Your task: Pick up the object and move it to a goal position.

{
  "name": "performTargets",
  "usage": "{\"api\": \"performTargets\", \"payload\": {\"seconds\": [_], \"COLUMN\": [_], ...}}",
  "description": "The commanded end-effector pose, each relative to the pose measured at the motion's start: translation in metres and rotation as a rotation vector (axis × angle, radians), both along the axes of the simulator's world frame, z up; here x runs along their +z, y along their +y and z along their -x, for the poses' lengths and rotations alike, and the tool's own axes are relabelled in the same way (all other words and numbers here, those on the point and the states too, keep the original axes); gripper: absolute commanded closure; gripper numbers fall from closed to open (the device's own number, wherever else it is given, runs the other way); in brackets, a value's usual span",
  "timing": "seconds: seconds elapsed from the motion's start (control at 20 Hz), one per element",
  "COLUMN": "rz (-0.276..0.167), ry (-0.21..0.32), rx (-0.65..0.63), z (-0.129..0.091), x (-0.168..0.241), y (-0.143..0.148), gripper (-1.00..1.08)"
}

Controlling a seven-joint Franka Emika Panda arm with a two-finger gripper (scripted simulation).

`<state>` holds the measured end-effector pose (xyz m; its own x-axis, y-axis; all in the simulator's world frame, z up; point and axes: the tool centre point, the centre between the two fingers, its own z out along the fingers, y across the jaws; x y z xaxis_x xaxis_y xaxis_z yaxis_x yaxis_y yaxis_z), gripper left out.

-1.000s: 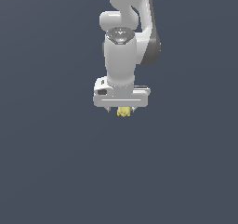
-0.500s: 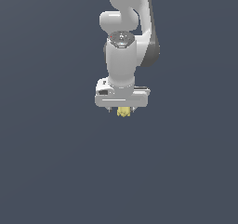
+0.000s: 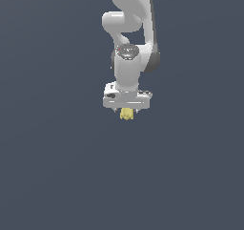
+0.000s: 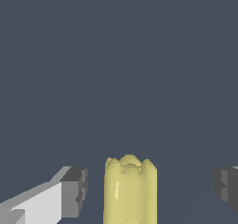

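Note:
The object is a small lumpy pale-yellow thing, seen just under the white gripper bar in the exterior view. In the wrist view the object stands upright between my fingertips. My gripper points straight down over it and is open. The wrist view shows my gripper with one dark pad on one side of the object and the other pad farther off on the other side. There is a visible gap on each side, so neither pad touches it.
A plain dark grey-blue surface fills both views. The white arm rises from the gripper to the top of the exterior view. No other objects or marker show.
The gripper stays over the object at almost the same spot. The arm's wrist section sits slightly lower than before. The object has not moved.

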<state>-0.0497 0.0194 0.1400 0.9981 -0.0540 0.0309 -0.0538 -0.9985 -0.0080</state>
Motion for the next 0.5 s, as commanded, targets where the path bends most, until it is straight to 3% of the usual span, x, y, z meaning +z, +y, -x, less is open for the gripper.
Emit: {"api": "performTargets", "payload": {"seconds": [0.0,0.45], "rz": [0.002,0.005], "ry": [0.008,0.028], "rx": [-0.006,-0.021], "z": [0.017,0.058], "x": [-0.014,-0.044], "y": [0.003,0.008], "gripper": [-0.92,-0.92]}}
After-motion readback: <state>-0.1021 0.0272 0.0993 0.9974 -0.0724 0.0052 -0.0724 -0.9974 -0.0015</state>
